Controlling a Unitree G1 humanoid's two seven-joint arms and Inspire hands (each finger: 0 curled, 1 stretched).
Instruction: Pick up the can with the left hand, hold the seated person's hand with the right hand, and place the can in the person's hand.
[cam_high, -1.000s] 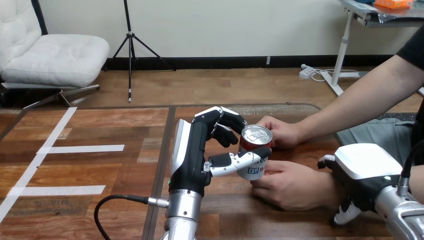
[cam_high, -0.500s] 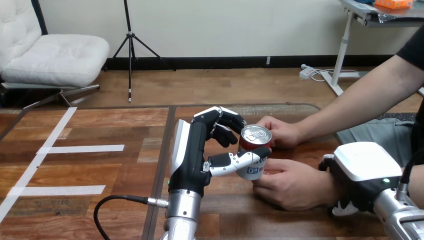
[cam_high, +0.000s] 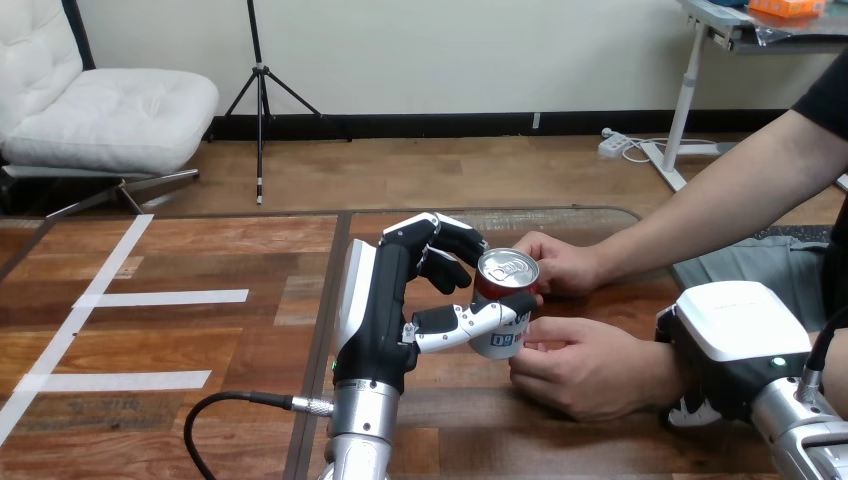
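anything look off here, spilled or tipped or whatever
Nothing stands out. The can sits upright in the left hand, the person's near hand touches its side, and there is no spill on the table.

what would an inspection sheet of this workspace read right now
surface: brown wooden table, white tape strips on its left part
job's things: red-and-white metal can upright; person's far hand and person's near hand both touch it
clutter: nothing seen
hands: left hand shut on the can, thumb across its front; right hand at the near hand's wrist, grip cannot be told
cables: nothing seen round the can
surroundings: person seated at the table's right side
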